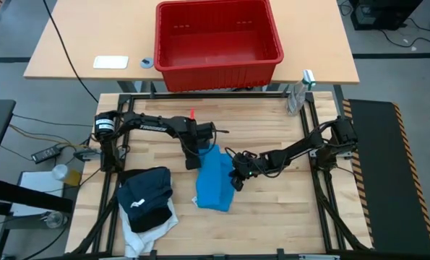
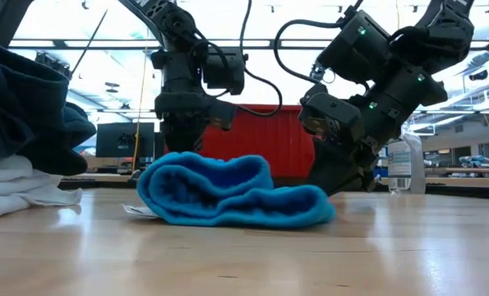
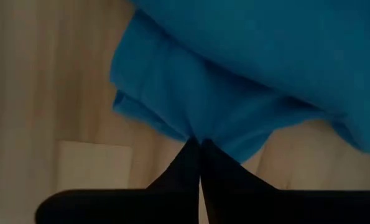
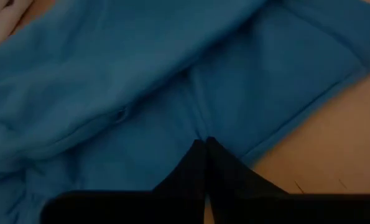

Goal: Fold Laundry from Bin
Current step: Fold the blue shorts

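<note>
Laundry's blue garment (image 1: 215, 184) pinched by both claws (left (image 1: 198, 163), right (image 1: 235, 175)), dark pile (image 1: 146, 196) beside

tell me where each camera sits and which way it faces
High: overhead, straight down; both arms, blue garment, red bin.
Low: table height, level across; left gripper and right gripper behind the garment.
Left wrist: on left arm; its shut fingers pinching blue cloth.
Right wrist: on right arm; shut fingers on cloth.
Shared: all four show the blue garment.
</note>
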Available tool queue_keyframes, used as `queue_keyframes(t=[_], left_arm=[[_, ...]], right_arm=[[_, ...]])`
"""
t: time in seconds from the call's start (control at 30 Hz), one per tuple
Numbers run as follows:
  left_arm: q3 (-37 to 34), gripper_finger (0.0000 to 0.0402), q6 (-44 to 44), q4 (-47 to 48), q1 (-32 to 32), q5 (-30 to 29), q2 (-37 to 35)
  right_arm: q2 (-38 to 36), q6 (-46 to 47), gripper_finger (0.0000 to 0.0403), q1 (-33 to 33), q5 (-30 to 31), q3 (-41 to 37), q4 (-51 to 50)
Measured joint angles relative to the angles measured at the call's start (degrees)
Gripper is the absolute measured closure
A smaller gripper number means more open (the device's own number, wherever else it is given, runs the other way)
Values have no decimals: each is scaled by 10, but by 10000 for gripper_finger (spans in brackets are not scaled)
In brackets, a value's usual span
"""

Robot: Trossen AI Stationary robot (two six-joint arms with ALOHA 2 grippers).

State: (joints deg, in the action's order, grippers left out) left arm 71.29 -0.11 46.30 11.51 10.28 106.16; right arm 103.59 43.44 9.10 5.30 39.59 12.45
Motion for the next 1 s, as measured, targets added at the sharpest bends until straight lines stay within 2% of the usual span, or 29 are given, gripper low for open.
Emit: queue_keyframes(t=[0.23,0.43,0.6,0.8,1.0], left_arm=[[0,383,17,18,14,-1,-2],[0,358,14,41,19,-1,-2],[0,332,18,19,18,-1,-2],[0,268,20,24,18,0,-9],[1,194,8,-15,14,5,-61]], right_arm=[[0,0,389,-1,-1,-1,2],[0,1,389,-1,-2,-1,3],[0,-2,388,-1,-3,-2,8],[0,-2,387,-2,-4,-3,11],[-1,-4,387,-2,-5,-3,12]])
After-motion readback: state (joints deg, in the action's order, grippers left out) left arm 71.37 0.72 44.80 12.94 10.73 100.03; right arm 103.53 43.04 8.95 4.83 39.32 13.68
